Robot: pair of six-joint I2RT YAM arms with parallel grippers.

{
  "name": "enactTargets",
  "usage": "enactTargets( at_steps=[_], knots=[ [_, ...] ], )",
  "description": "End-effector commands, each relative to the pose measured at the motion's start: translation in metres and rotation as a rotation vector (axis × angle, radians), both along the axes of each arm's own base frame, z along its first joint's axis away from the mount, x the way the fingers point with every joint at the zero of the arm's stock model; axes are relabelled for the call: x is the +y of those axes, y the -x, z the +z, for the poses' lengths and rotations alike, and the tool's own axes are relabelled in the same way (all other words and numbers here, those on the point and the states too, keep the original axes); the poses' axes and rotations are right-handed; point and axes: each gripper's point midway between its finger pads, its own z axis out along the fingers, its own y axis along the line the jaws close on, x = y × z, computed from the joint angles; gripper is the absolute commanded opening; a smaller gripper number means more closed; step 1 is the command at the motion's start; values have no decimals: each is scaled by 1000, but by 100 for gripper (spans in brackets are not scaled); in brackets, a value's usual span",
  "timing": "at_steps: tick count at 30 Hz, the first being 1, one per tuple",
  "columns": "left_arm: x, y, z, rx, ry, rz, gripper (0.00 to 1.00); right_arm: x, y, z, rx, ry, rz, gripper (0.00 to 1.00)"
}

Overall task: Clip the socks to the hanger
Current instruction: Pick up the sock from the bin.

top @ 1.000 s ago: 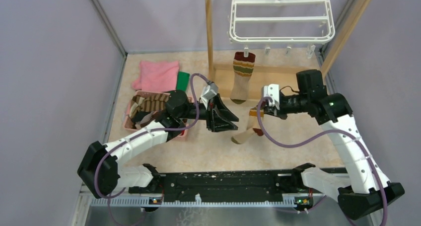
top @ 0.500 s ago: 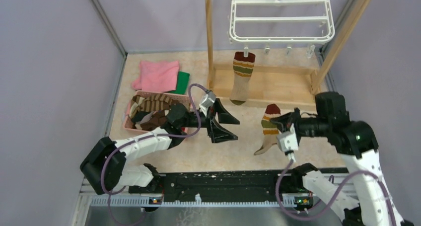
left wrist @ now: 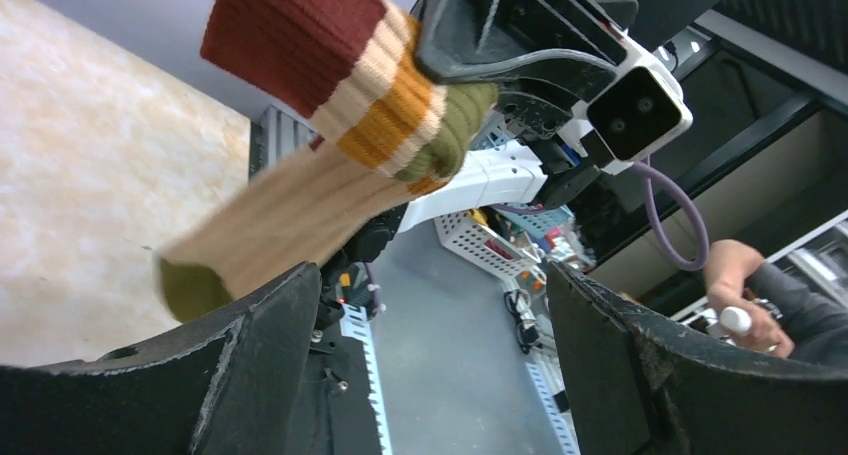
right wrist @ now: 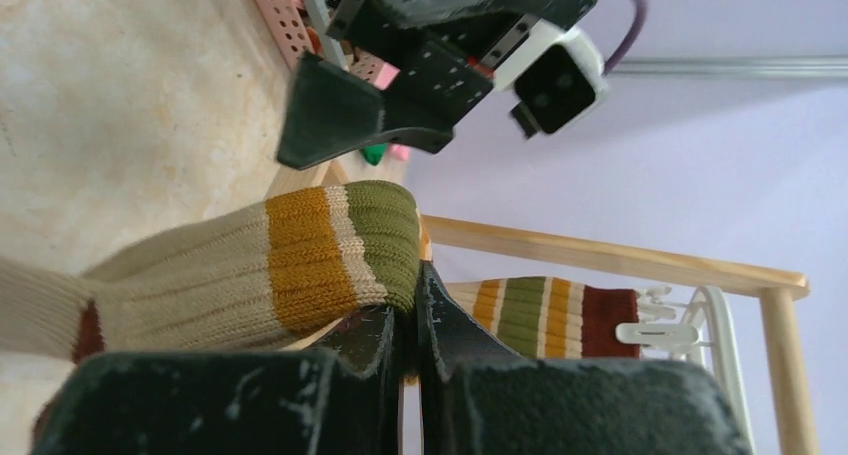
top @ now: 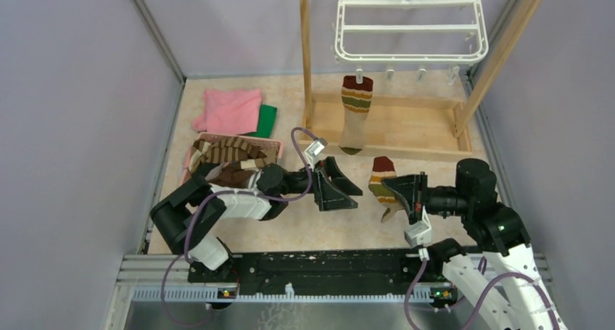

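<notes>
Light and limp, the banded sock [top: 378, 178] droops from the right gripper [top: 394, 188], jaws clenched on its green band. The left gripper [top: 355, 199], jaws released, should take the red cuff.

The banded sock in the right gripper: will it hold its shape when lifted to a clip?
Probably floppy: the sock droops from the right gripper pinching one spot. Likely light; its ribbed knit should grip, not slip.

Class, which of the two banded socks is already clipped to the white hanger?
The sock hanging cuff-up beneath the hanger; the other banded sock is pinched in the right pincer.
</notes>
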Motion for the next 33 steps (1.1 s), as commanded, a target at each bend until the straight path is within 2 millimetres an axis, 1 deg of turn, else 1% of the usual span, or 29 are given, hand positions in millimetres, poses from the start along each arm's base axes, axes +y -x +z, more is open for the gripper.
enactTargets(
  at_steps=[1,3,9,11,13,17,22,26,27,28,29,30,33],
  knots=[
    [-11,5,32,37,101,-41,89,10,5,12,-116,-31,93,0],
    [-17,-2,31,48,94,-20,89,11,5,7,-114,-22,98,0],
    [-27,-16,41,47,105,3,88,11,11,-10,-160,36,150,0],
    [-30,-22,39,65,87,21,87,11,13,-15,-166,51,162,0],
    [-34,-28,34,82,53,36,83,12,13,-18,-165,55,165,0],
    [-41,-34,26,100,-2,45,78,13,13,-21,-169,63,177,0],
    [-47,-38,21,101,-48,50,61,15,15,-25,-174,69,194,0],
    [-49,-41,19,80,-67,60,38,17,17,-29,-162,73,208,0],
    [-50,-41,19,70,-68,62,31,17,17,-30,-159,75,210,0],
    [-50,-41,17,53,-71,64,21,17,18,-31,-157,76,211,0],
    [-49,-40,17,33,-69,63,7,18,19,-31,-153,75,213,0],
    [-49,-40,16,9,-67,65,0,18,19,-31,-145,72,213,0],
    [-43,-38,11,-136,-55,86,0,19,21,-24,-87,37,199,1]
  ],
)
